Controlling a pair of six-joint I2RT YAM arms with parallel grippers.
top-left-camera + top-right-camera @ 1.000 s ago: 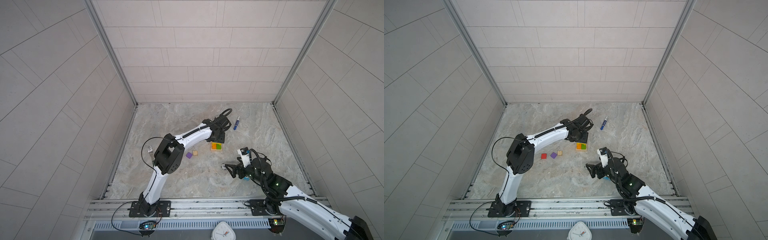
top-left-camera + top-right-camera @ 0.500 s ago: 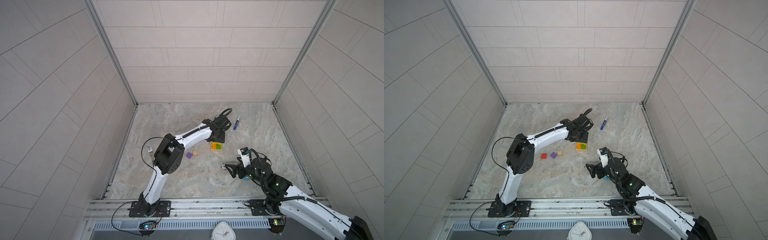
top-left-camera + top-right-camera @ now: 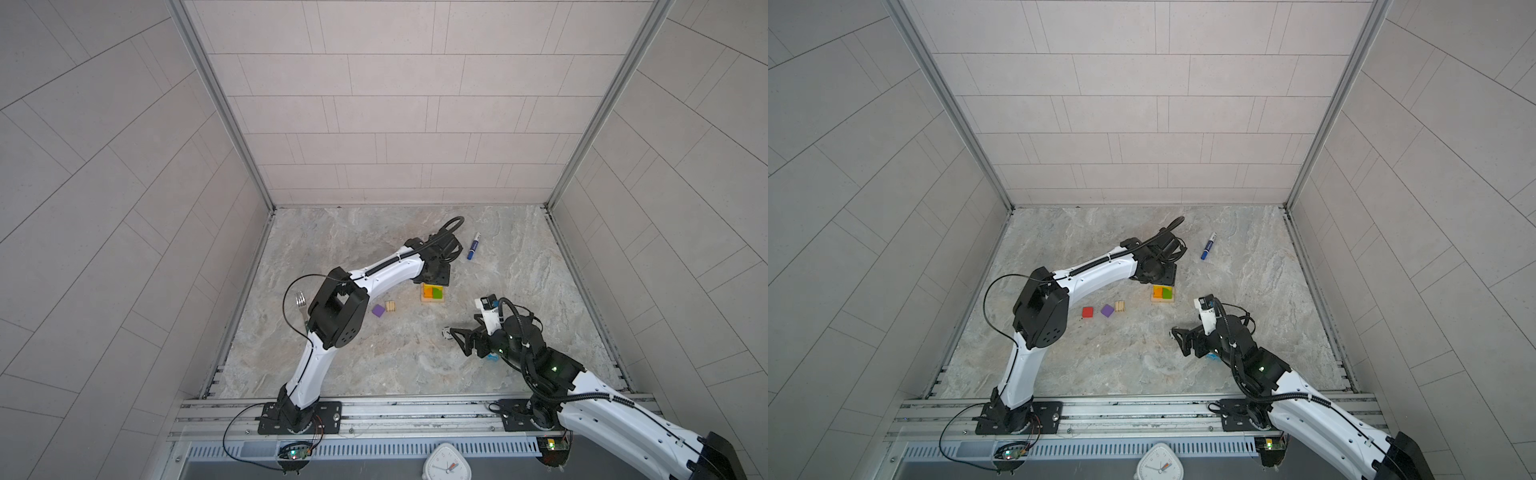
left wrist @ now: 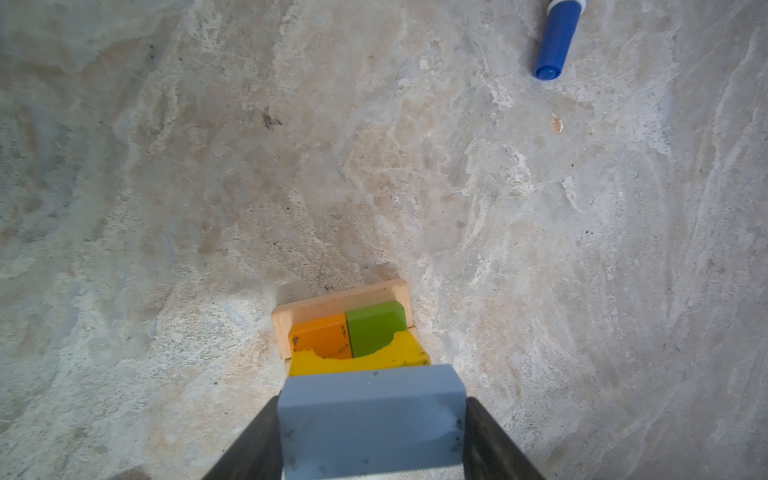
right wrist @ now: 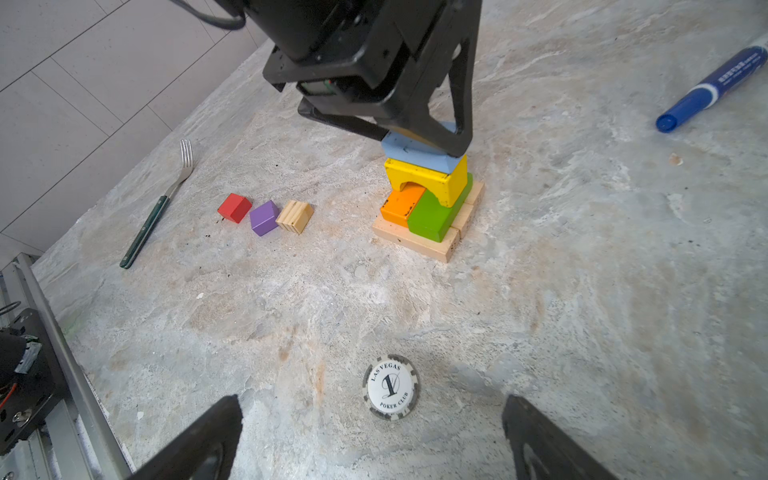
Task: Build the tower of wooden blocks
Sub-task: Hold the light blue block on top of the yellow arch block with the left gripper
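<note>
Blue-grey wooden block is pinched between both fingers of the left gripper, whose jaws are closed on it from 2 sides. Its underside lies on the yellow arch-shaped wooden block, the topmost set piece of the tower. Under the arch, an orange oblong block and a green oblong block lie side by side, touching, on a base of plain tan wooden planks. In both top views the tower stands mid-table on the grey marbled tabletop, near a blue marker pen. 3 loose cubes lie in a row beside the tower, apart from it: a red wooden cube, then a purple wooden cube just beside a striped natural-wood cube. A green-handled metal fork lies beyond the red cube. The right gripper hangs spread wide and empty, near a white and black poker chip, well apart from the tower.
</note>
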